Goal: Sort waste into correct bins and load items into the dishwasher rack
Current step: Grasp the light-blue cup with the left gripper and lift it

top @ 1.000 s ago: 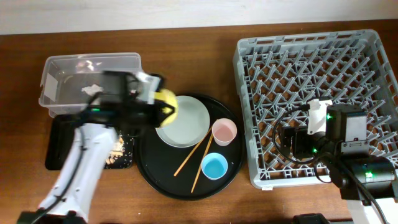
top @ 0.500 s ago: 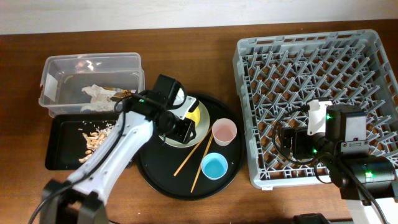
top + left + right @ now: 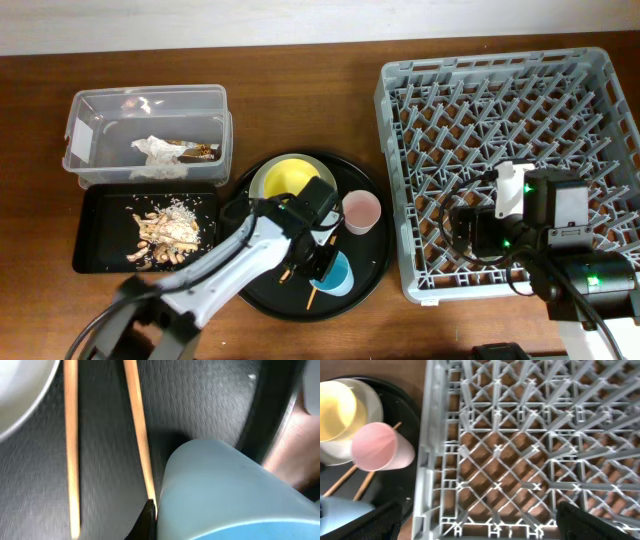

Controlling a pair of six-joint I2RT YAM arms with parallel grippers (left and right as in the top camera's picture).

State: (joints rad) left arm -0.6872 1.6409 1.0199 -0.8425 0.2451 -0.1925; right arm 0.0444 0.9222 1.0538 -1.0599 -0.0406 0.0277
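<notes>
Overhead, counting: one plate (image 3: 262, 176) carrying one yellow bowl (image 3: 290, 180), one pink cup (image 3: 360, 212) and one blue cup (image 3: 340, 276), all on the round black tray (image 3: 372, 268). One clear tub (image 3: 90, 110) holds a crumpled napkin (image 3: 155, 150) and the foil wrapper (image 3: 200, 152). One black tray (image 3: 92, 255) beside it holds the food scraps (image 3: 165, 230). One rack (image 3: 500, 110) sits on the brown wooden table (image 3: 300, 70), with a pale wall (image 3: 300, 18) behind. My left gripper (image 3: 322, 260) hangs at the blue cup, covering part of it.

Left wrist: two chopsticks (image 3: 71, 445) lie side by side with the blue cup right up close. I see only one dark fingertip (image 3: 146, 519), but the gripper is closed.

Right wrist: my right gripper (image 3: 477, 521) has its fingers spread wide over the rack's corner, with the pink cup just outside the wall.
</notes>
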